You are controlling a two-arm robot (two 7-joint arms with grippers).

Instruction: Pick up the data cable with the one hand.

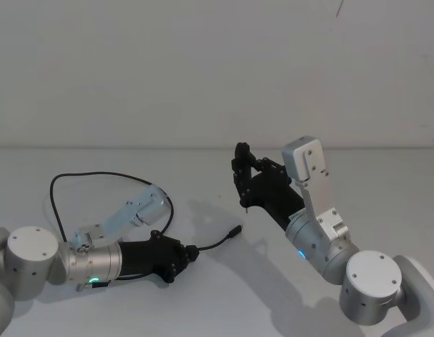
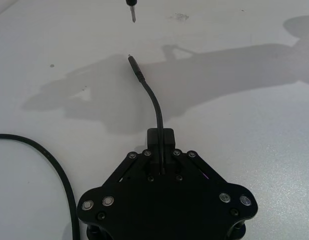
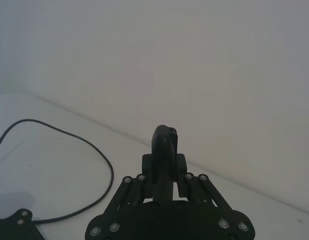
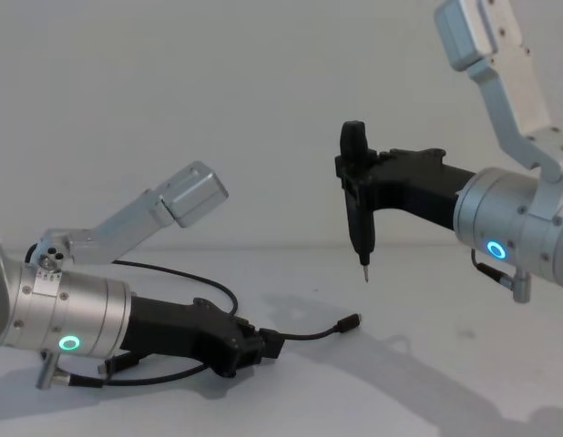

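The left hand [image 1: 192, 251] lies low over the white bench [image 1: 385, 189], its fingers pressed together on the data cable [image 2: 156, 107] a short way from one end. The hand's black links hide exactly how the pads meet the cord. The cable is thin, black and limber. In the head view its free plug [image 1: 236, 230] pokes out toward 2 o'clock, and whether it touches the bench cannot be told. Behind the hand the cord sweeps in a wide loop toward 10 o'clock and passes behind the left arm [image 1: 34, 256], which hides its other end. At 1 o'clock the right hand [image 1: 244, 166] is raised, closed on a slim black tool [image 4: 359, 223] with a thin tip pointing down.
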